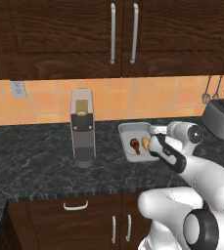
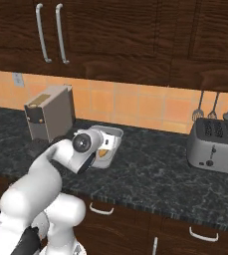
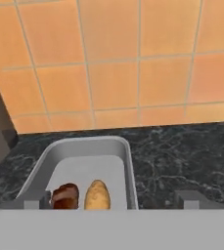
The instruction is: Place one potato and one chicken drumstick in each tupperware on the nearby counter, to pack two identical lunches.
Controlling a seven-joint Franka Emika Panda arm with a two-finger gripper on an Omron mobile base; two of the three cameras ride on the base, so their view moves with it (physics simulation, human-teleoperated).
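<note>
Your gripper (image 3: 113,202) is spread wide, holding nothing, over the tray (image 3: 128,161) near the worktop's back edge. Inside sit a drumstick (image 3: 66,196) and potato (image 3: 97,195). Both probably light, rigid, roundish; grip across the middle.

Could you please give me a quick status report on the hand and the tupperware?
Hand open, empty, above the tupperware. Drumstick and potato inside, side by side. Nothing in the way.

no readable text, labels, brands or numbers anywhere
</note>
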